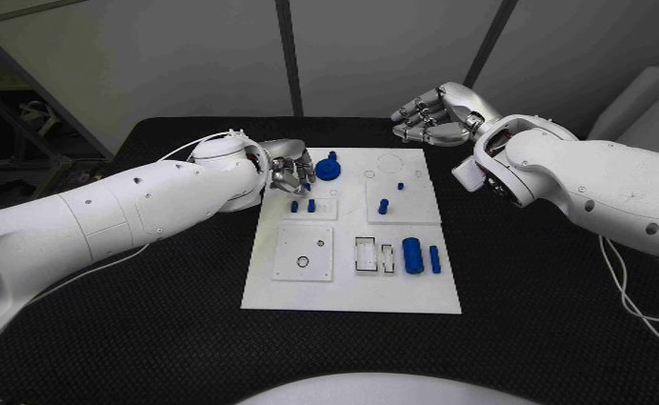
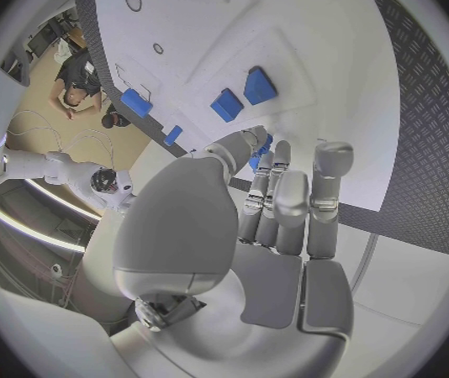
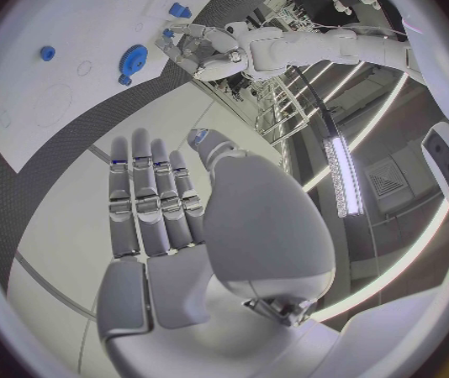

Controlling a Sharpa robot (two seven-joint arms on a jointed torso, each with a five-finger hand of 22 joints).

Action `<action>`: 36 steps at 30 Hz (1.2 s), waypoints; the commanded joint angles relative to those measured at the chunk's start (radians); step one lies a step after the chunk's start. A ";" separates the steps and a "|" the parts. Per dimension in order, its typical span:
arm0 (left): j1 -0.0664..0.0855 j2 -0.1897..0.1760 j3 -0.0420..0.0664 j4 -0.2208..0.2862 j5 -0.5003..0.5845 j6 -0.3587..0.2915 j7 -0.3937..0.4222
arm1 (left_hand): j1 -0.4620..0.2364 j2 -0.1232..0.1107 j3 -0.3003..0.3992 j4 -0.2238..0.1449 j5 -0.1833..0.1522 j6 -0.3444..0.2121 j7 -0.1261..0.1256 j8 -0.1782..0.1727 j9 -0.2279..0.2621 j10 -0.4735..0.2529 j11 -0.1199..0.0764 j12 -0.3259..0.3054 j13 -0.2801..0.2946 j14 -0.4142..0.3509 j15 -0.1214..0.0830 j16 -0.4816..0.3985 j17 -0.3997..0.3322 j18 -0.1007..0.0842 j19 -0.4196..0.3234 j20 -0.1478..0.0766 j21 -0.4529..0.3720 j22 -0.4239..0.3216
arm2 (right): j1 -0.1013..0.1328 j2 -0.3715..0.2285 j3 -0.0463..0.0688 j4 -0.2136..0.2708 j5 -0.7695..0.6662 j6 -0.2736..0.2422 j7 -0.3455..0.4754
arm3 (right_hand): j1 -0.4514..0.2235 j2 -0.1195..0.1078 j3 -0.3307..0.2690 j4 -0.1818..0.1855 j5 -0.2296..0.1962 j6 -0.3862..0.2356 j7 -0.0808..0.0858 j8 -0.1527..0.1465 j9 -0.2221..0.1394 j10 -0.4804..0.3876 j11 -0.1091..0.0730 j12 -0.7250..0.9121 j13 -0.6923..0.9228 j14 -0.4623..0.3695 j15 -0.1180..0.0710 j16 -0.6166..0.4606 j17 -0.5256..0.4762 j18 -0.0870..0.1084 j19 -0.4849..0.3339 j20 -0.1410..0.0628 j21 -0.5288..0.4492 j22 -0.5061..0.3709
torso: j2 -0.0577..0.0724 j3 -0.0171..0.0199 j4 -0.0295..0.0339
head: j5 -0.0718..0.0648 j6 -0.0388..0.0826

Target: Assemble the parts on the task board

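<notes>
Head view: flat white task board, ribbed black table

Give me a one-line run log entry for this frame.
left hand: open, at task board far-left edge beside blue gear part | right hand: open, raised beyond board | blue cylinder: lying on board

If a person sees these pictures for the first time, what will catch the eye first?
First, the white task board in the middle of the black table, dotted with small blue parts. Next, the left robot hand at the board's far left corner, close beside a blue gear-like part; whether it touches the part cannot be told. The right robot hand is raised beyond the board's far edge, holding nothing.
</notes>
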 commanded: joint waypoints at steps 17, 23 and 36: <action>-0.001 -0.062 0.002 0.034 0.021 -0.069 0.018 | -0.014 -0.008 0.001 0.001 -0.005 -0.015 -0.004 -0.013 0.001 -0.014 0.002 -0.012 -0.001 -0.020 0.004 -0.014 -0.032 0.000 -0.018 0.002 -0.030 -0.014 | 0.001 -0.008 0.000 -0.013 -0.325 0.069 -0.135 | 0.037 0.000 0.011 -0.067 -0.044 0.043 -0.020 0.014 0.004 0.004 -0.025 -0.023 -0.005 0.176 -0.046 0.093 0.044 0.006 0.141 -0.051 0.098 0.055 | 0.000 -0.0004 0.0010 | -0.001 0.000; -0.001 -0.093 0.003 0.048 0.057 -0.129 0.050 | -0.016 -0.009 0.000 0.003 -0.004 -0.009 0.007 -0.012 0.003 -0.014 0.002 -0.013 0.001 -0.024 0.005 -0.017 -0.042 0.000 -0.020 0.003 -0.034 -0.015 | -0.008 -0.011 0.000 -0.013 -0.520 0.090 -0.185 | 0.031 0.015 0.006 -0.093 -0.045 0.080 -0.043 0.007 0.000 0.052 -0.046 -0.053 -0.006 0.278 -0.079 0.263 0.152 -0.002 0.194 -0.102 0.273 0.178 | 0.000 -0.0013 0.0006 | -0.002 0.005; -0.005 -0.232 0.003 0.175 0.713 -0.316 0.297 | -0.020 0.003 -0.004 0.010 -0.007 0.100 0.017 0.025 0.007 0.053 -0.004 0.021 0.017 -0.203 -0.001 -0.201 -0.418 0.031 -0.146 0.000 -0.240 -0.132 | -0.041 -0.003 -0.008 0.004 -0.836 0.107 -0.255 | 0.006 -0.014 0.118 -0.102 -0.129 0.104 -0.048 -0.038 0.000 0.092 -0.052 -0.144 -0.004 0.308 -0.087 1.092 0.765 -0.044 0.287 -0.104 0.757 0.657 | 0.001 -0.0003 0.0005 | -0.038 0.014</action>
